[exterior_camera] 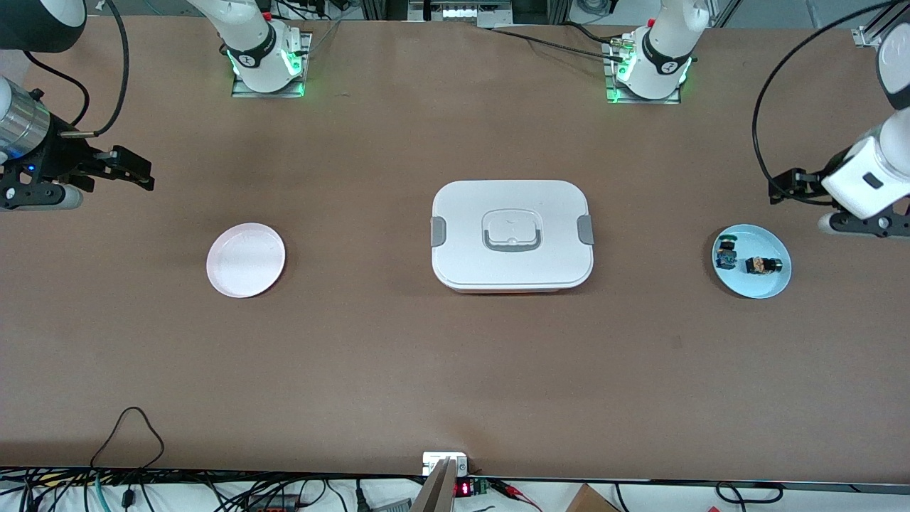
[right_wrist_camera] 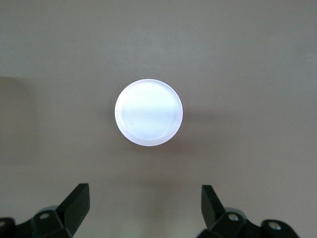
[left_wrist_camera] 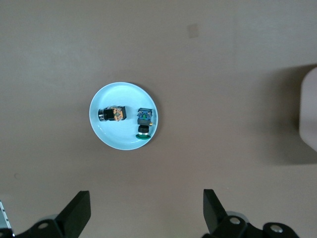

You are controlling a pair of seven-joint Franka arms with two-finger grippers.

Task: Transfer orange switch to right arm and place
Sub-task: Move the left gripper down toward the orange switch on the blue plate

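The orange switch [exterior_camera: 763,266] [left_wrist_camera: 112,114] lies on its side on a light blue plate [exterior_camera: 753,286] [left_wrist_camera: 113,135] at the left arm's end of the table. A similar switch with blue and green parts [exterior_camera: 726,254] [left_wrist_camera: 144,121] lies beside it on the same plate. My left gripper [exterior_camera: 786,186] [left_wrist_camera: 146,196] hangs open and empty, high over the table beside that plate. My right gripper [exterior_camera: 135,171] [right_wrist_camera: 144,190] is open and empty too, high over the table beside a pink plate [exterior_camera: 246,259] [right_wrist_camera: 148,112].
A white lidded box [exterior_camera: 512,235] with grey clips and a grey handle stands in the middle of the table, between the two plates. The pink plate holds nothing. Cables run along the table edge nearest the front camera.
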